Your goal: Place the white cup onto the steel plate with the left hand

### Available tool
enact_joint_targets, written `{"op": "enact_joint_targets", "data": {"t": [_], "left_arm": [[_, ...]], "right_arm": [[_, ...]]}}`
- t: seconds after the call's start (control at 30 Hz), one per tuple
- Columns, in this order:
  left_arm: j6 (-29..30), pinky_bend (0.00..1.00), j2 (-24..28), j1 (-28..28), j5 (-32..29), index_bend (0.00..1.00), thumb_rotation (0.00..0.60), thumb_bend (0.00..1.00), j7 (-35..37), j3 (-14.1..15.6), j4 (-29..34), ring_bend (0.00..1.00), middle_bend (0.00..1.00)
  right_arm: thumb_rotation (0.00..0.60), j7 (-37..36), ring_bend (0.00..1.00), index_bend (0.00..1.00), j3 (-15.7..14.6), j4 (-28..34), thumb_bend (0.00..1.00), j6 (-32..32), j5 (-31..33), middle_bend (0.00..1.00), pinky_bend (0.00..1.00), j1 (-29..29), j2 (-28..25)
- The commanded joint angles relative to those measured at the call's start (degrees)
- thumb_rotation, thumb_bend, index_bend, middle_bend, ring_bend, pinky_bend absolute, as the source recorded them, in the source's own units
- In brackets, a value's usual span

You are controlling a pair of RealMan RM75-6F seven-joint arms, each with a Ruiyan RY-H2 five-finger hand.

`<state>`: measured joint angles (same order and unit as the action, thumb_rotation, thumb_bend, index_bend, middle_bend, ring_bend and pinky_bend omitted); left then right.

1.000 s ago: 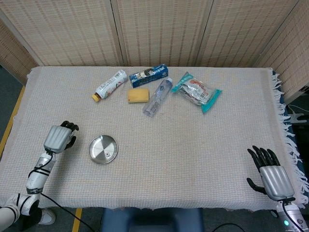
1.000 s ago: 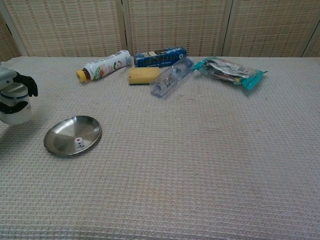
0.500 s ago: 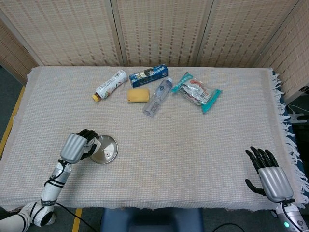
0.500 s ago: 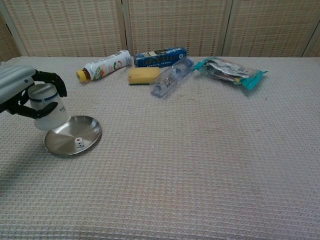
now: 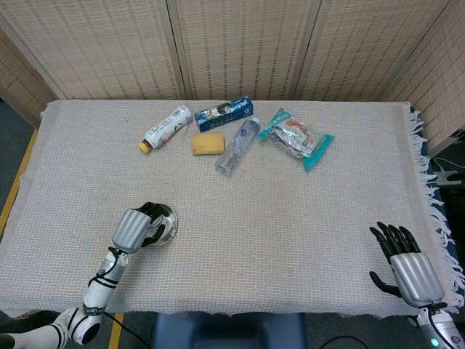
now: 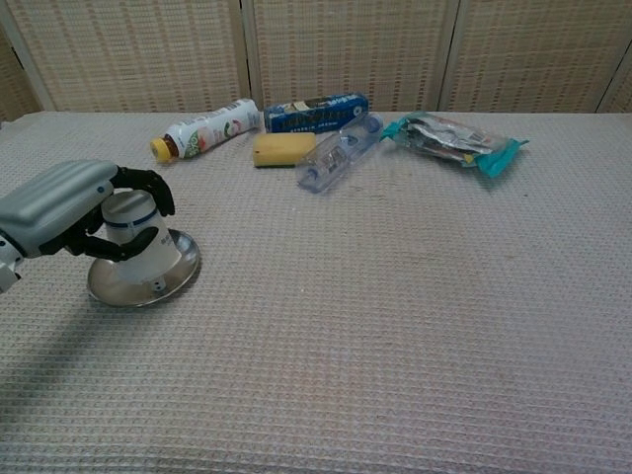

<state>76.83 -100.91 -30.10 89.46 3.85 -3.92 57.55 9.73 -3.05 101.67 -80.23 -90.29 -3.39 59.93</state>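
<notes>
A: 2 robot hands show; what does the left robot hand (image 6: 74, 207) do?
B: Its dark fingers (image 6: 148, 183) wrap the white cup (image 6: 138, 242), which is held upside down above the steel plate (image 6: 168, 279), near the worktop's (image 5: 290, 211) front left.
A: And the right robot hand (image 5: 405, 265)?
B: Fingers spread, holding nothing, at the front right corner.
A: Behind?
B: A yellow sponge (image 5: 208, 143) beside a clear bottle (image 5: 237, 146).

Upside-down white paper cup (image 6: 136, 242) held over round steel plate (image 6: 170, 275), near-left on woven cloth table (image 6: 395, 296); packages along far edge.
</notes>
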Motion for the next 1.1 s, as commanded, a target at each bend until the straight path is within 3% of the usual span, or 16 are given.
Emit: {"op": "enact_joint_targets", "data": {"t": [0.03, 0.4, 0.87, 1.1], "left_arm": [[-1.3, 0.67, -1.5, 0.2, -0.6, 0.42, 0.6, 0.45, 2.0, 0.5, -2.7, 0.37, 0.47], [-0.1, 0.67, -3.5, 0.1, 1.1, 0.43, 0.6, 0.45, 2.8, 1.5, -7.4, 0.38, 0.48], [2.0, 0.7, -8.7, -0.3, 0.4, 0.46, 0.6, 0.46, 3.4, 0.2, -22.4, 0.42, 0.52], [4.0, 0.7, -9.4, 1.3, 1.7, 0.46, 0.6, 0.46, 6.9, 2.0, -21.1, 0.42, 0.52]], "right_arm": [[0.532, 0.0, 0.0, 0.0, 0.0, 0.0, 0.2, 0.1, 0.0, 0.0, 0.0, 0.0, 0.0], [0.532, 0.4, 0.0, 0.0, 0.1, -0.1, 0.2, 0.6, 0.4, 0.0, 0.0, -0.2, 0.3], [0.531, 1.1, 0.0, 0.0, 0.1, -0.1, 0.2, 0.9, 0.7, 0.0, 0.0, -0.2, 0.6], [0.532, 1.3, 0.0, 0.0, 0.3, -0.1, 0.2, 0.6, 0.8, 0.0, 0.0, -0.1, 0.6]]}}
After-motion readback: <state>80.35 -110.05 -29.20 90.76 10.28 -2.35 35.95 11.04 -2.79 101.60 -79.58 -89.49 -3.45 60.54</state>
